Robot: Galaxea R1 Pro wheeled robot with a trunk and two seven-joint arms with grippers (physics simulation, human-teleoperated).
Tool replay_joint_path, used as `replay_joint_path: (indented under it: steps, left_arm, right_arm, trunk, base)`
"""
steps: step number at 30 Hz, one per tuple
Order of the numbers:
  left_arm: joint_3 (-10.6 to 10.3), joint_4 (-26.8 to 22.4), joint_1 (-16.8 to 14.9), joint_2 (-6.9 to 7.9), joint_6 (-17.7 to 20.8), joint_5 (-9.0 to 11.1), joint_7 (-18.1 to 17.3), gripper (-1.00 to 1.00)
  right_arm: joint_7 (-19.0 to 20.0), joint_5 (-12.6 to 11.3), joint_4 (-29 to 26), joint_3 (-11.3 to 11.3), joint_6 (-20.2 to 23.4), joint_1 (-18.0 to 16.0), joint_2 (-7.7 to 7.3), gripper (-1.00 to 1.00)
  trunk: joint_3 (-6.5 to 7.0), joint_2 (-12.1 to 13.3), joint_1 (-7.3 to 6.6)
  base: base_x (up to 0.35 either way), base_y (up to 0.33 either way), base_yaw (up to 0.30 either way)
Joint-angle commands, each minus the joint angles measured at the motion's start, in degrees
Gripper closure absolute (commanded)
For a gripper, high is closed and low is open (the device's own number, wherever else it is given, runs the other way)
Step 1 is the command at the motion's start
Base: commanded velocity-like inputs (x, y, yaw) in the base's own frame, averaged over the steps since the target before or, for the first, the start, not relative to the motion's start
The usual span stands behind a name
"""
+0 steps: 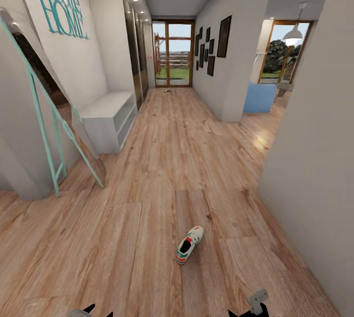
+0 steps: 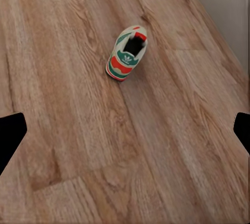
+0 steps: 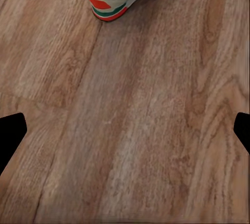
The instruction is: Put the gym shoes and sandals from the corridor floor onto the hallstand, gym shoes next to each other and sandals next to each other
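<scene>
Right now you have one white lace-up gym shoe with teal-green stripes and a red-orange heel patch (image 1: 189, 244) lying on the warm brown wood-plank corridor floor (image 1: 147, 218), near the robot and slightly right of centre, upright on its sole with the heel toward you. The light-grey hallstand with a low bench and open shelves (image 1: 109, 118) stands against the left wall, well apart from the shoe and farther down the corridor. A small dark item lies far off by the glass door; it is too small to identify.

Your left end effector (image 2: 125, 130) and right end effector (image 3: 125, 130) both hang above bare planks with fingers spread wide and nothing between them. The right wrist view shows the shoe's heel close ahead, so that arm looks the better choice. Lower it over the shoe's middle and line the fingers across the narrow width. Close on the sides rather than the soft collar, which would probably collapse.
</scene>
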Motion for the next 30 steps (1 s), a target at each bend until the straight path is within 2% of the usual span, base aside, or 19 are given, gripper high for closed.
replay_joint_path:
  steps: [1,20,30]
  left_arm:
    - [0.1,0.1,0.0,0.00,-0.1,0.2,-0.3,-1.00]
    - [0.2,0.0,0.0,0.00,-0.1,0.3,-0.3,-1.00]
    - [0.2,0.0,0.0,0.00,-0.1,0.3,-0.3,-1.00]
  right_arm:
    - [0.2,0.5,0.0,-0.5,-0.2,0.0,-0.01,-1.00]
    - [0.2,0.5,0.0,-0.5,-0.2,0.0,-0.01,-1.00]
    - [0.2,0.5,0.0,-0.5,-0.1,0.0,-0.01,-1.00]
  trunk:
    - [-0.05,0.0,-0.01]
    - [-0.05,0.0,-0.01]
    - [-0.05,0.0,-0.01]
  base:
    - [0.000,0.000,-0.256]
    - [0.006,0.000,-0.261]
    - [0.195,0.024,-0.263]
